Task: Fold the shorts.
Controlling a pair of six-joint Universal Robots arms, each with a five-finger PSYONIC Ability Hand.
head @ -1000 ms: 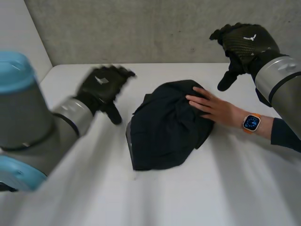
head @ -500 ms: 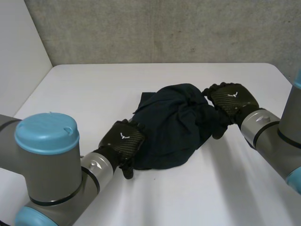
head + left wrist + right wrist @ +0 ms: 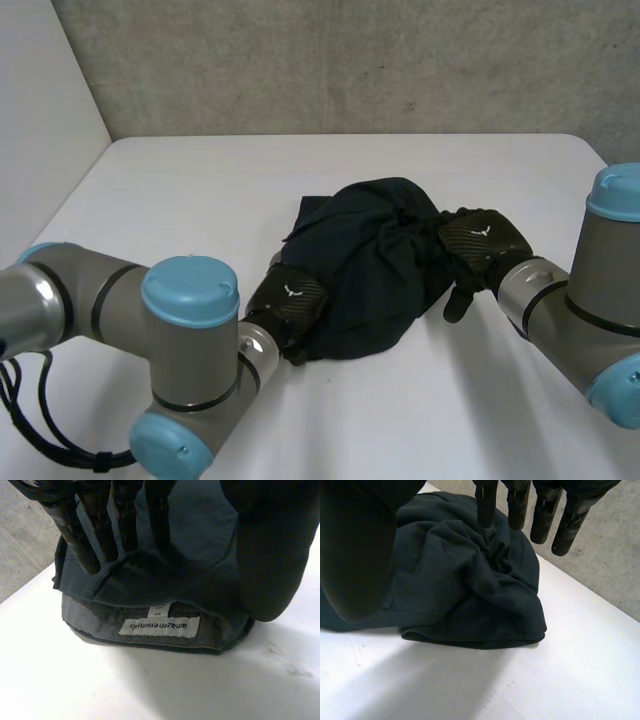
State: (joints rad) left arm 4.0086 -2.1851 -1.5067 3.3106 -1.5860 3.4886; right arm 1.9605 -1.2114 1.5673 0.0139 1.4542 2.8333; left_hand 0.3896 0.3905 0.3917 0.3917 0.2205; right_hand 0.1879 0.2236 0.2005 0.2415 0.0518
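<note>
- You have bright, even light on the white table [image 3: 200, 180], seemingly from above.
- The dark shorts [image 3: 360, 270] swallow it, so their folds show only faintly.
- A soft, narrow shadow hugs their near edge.
- The white label [image 3: 159, 626] stands out brightly.

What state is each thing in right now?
Shorts: crumpled in a heap on the table.
Left hand: open, fingers straight, at the waistband end.
Right hand: open, fingers straight, over the opposite end.
Label: exposed inside the waistband.
</note>
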